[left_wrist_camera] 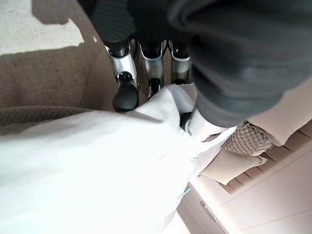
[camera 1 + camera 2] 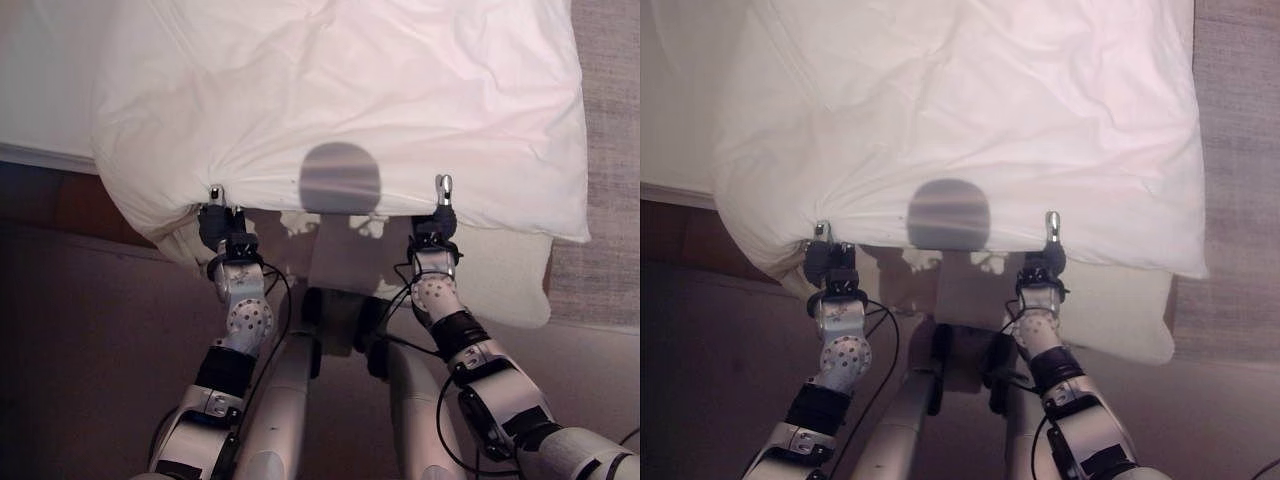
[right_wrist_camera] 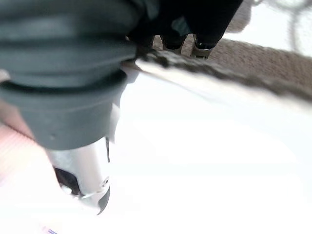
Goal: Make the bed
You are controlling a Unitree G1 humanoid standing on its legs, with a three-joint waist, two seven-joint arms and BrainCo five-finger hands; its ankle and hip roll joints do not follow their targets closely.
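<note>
Bed (image 2: 40, 90): we see its pale mattress top under the bedding.
White duvet (image 2: 350, 100): we see it lying rumpled on the bed, its near edge overhanging.

Silver-grey arms banded in black, rising from seven and five o'clock, each with a rounded, dot-perforated silver wrist housing below a dark ribbed cover on left hand (image 2: 222, 226) and right hand (image 2: 437, 218), silver fingers dark-tipped.

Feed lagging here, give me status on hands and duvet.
Left hand pinching the white duvet by its near edge, right hand open at the edge. Duvet wrinkled, bunched at left grip. Nothing obstructing.
</note>
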